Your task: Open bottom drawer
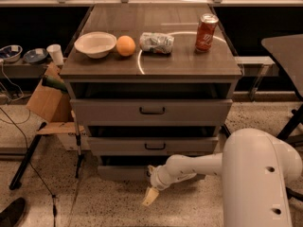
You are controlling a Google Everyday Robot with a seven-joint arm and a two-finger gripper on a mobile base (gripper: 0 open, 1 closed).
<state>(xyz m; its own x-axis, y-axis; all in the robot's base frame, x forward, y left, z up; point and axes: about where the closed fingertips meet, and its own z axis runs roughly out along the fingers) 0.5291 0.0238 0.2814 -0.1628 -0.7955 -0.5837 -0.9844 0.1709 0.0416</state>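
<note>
The arm reaches in from the lower right. Its bulky white shoulder housing fills that corner, and a slimmer white forearm runs leftward and slightly down from it to a rounded wrist. Beyond the wrist the tool hangs low, angled down and to the left, with a pale cream tip just above the speckled floor. Only that one tip shows clearly, so I cannot tell whether the tool is released or clenched, and it does not appear to be holding anything.

The bottom drawer sits just above and behind the tool. Its low grey front shows to the tool's upper left, under a dark gap. The wrist covers the middle of that front, so the handle is hidden, and the forearm masks the right part. Whether the tool touches the drawer cannot be made out.

Above the tool is the middle drawer, and higher still the taller top drawer, each with a dark handle in view. Well above, the table carries a white bowl, an orange, a crumpled silver packet and a red can. Far to the tool's upper left leans a cardboard box. The shoulder housing is cut off by the lower edge.
</note>
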